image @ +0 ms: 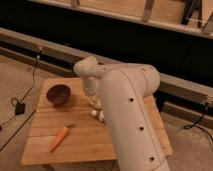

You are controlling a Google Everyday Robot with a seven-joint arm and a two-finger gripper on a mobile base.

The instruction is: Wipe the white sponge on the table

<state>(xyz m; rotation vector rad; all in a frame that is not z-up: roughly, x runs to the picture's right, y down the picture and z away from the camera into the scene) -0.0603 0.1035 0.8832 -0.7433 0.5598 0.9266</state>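
The light-brown plank table [50, 125] fills the lower left of the camera view. My white arm [127, 115] reaches in from the lower right and covers the table's middle and right. My gripper [92, 101] hangs from the wrist over the table's centre, just right of the bowl, and it is shut. I cannot make out anything held in it. The white sponge does not show; it is hidden or out of view.
A dark maroon bowl [58, 94] sits at the table's back left. An orange carrot [59, 138] lies near the front left. The end of a white bottle [97, 115] pokes out beside the arm. Cables and a black box [20, 108] lie on the floor at left.
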